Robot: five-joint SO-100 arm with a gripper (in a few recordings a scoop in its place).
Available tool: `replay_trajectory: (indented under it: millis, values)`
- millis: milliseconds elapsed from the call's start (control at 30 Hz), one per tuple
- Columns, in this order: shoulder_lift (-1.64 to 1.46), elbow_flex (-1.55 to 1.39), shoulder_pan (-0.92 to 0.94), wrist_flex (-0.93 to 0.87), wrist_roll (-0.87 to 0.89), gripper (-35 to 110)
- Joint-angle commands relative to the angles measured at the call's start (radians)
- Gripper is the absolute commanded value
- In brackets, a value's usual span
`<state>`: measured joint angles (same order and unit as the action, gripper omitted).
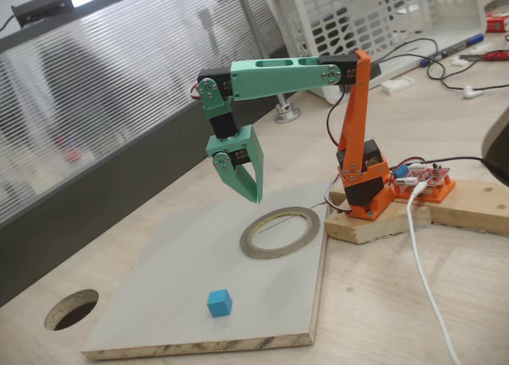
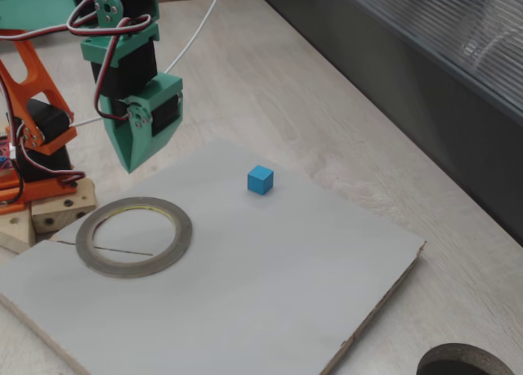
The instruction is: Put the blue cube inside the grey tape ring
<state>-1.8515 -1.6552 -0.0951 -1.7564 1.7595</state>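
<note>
Jaws (image 1: 245, 186) aloft, blue cube (image 1: 219, 303) apart

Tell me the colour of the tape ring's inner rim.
Yellowish, on the grey tape ring; clearest in this fixed view.

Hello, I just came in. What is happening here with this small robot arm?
A small green and orange robot arm is set up to put the blue cube inside the grey tape ring. The cube sits alone on the pale board, apart from the ring. The ring lies flat on the same board, near the arm's base. The gripper hangs in the air above the board, close to the ring, and holds nothing. Its jaws look closed together.
</note>
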Motion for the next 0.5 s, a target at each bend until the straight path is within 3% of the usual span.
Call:
replay_trajectory:
  millis: [0,467]
  values:
    - [-0.026,-0.008,-0.015,-0.014,0.012,2]
    - [-0.026,-0.008,-0.015,-0.014,0.009,2]
